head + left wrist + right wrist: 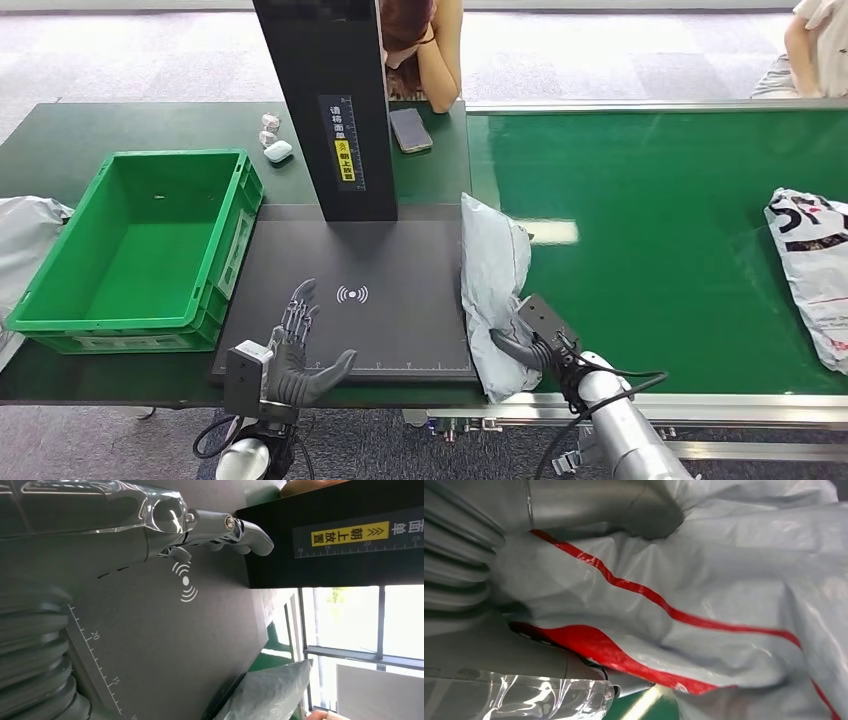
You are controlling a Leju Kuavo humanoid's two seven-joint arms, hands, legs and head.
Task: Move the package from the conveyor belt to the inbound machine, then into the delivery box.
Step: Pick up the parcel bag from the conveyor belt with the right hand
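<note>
1. The package (493, 290), a soft grey poly bag, stands on edge along the seam between the belt (660, 240) and the black machine pad (370, 300), at about 3 o'clock from the pad's wireless mark (352, 294). It leans against the pad's right edge, so I judge it to be mid-transfer: off the belt proper, not yet flat on the pad.

2. The right hand (535, 335) grips the package at its near end, at about 5 o'clock from the bag's middle. The right wrist view shows crumpled grey film with a red stripe (664, 607) bunched against the thumb (614, 505), a firm hold on slack material. Gripping low likely lets the arm tip or drag the bag leftward onto the pad.

3. The left hand (300, 350) hovers over the pad's near-left part, at 7 o'clock from the mark, fingers spread and extended, palm turned toward the bag, holding nothing. It looks placed to receive or steady the bag as it comes across.

4. The scanner column (335, 100) rises at 12 o'clock from the pad; its label faces the robot, so the bag probably needs to lie flat below it.

5. The green box (70, 290) sits at 9 o'clock from the pad, next to it, a short carry for the last step.

6. A second bag (815, 270) lies far right on the belt, well apart.
</note>
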